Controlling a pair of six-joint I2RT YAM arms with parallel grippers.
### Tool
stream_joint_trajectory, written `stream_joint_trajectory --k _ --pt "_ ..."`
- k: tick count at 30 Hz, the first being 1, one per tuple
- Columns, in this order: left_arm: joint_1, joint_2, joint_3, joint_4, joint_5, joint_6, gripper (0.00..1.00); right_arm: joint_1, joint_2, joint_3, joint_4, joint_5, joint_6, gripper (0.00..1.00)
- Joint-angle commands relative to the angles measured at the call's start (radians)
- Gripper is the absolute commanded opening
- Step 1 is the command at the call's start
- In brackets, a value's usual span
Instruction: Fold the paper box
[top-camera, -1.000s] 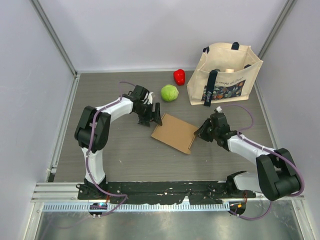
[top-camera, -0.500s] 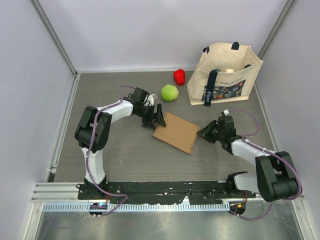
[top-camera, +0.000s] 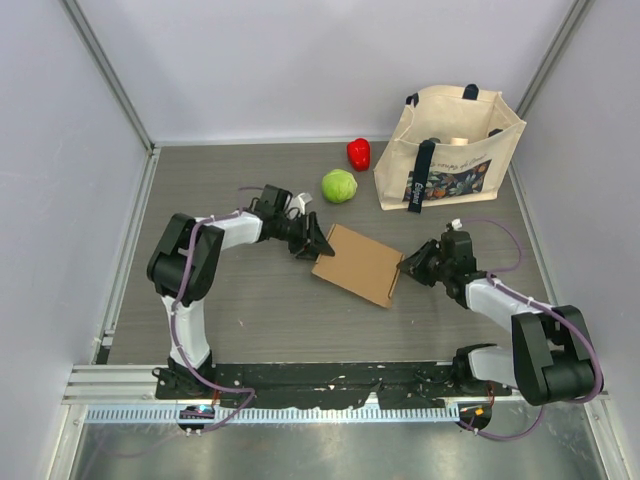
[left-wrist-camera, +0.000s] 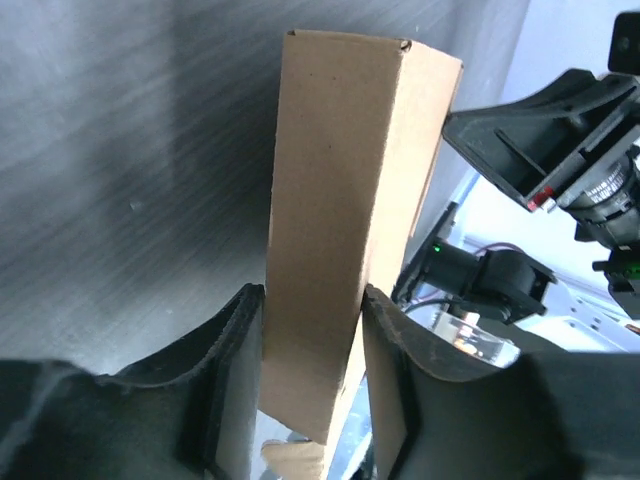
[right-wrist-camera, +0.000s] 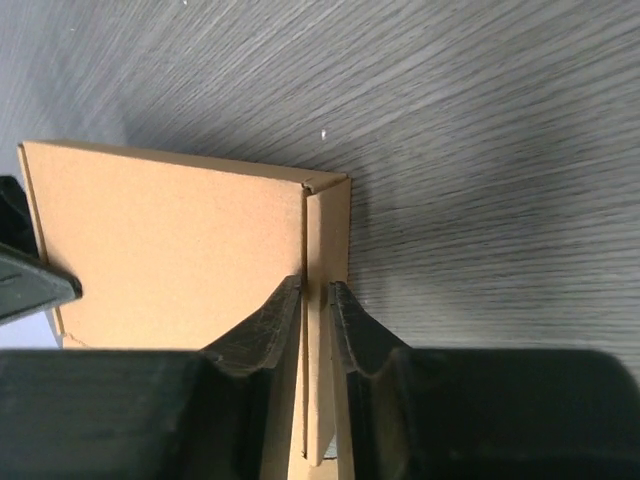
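The paper box (top-camera: 358, 263) is a closed flat brown cardboard mailer in the middle of the table. My left gripper (top-camera: 316, 243) is at its far left end, and its jaws are shut on that end of the box (left-wrist-camera: 340, 220). My right gripper (top-camera: 412, 264) is at the box's right edge, shut on the thin side wall (right-wrist-camera: 325, 300). In the right wrist view the box's top panel (right-wrist-camera: 170, 250) lies to the left of my fingers (right-wrist-camera: 270, 320).
A beige tote bag (top-camera: 450, 150) stands at the back right. A green round vegetable (top-camera: 339, 185) and a red pepper (top-camera: 358, 152) lie behind the box. A small white part sits on the left gripper. Grey walls enclose the table.
The box has shifted a little to the right. My left gripper has followed it. My right gripper has drawn back right with the box's edge.
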Motion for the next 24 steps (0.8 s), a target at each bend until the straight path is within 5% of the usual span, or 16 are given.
stream_joint_trajectory --k 1,5,8,12,18,24 --pt "-0.005 -0.093 -0.084 0.189 0.108 -0.157 0.36 0.01 -0.024 0.074 -0.195 0.05 -0.113 0.27" --pt "0.024 -0.193 -0.231 0.417 0.15 -0.362 0.28 0.073 -0.147 0.206 -0.353 0.096 -0.199 0.38" --pt "0.054 -0.259 -0.329 0.478 0.134 -0.509 0.27 0.162 -0.213 0.341 -0.465 0.208 -0.297 0.56" --pt "0.09 -0.335 -0.401 0.461 0.126 -0.646 0.23 0.543 -0.176 0.548 -0.584 0.456 -0.505 0.72" --pt "0.102 -0.394 -0.422 0.271 0.141 -0.757 0.2 0.995 -0.136 0.54 -0.457 0.686 -0.875 0.81" --pt "0.105 -0.445 -0.429 0.155 0.187 -0.757 0.19 1.092 -0.057 0.489 -0.342 0.785 -1.107 0.82"
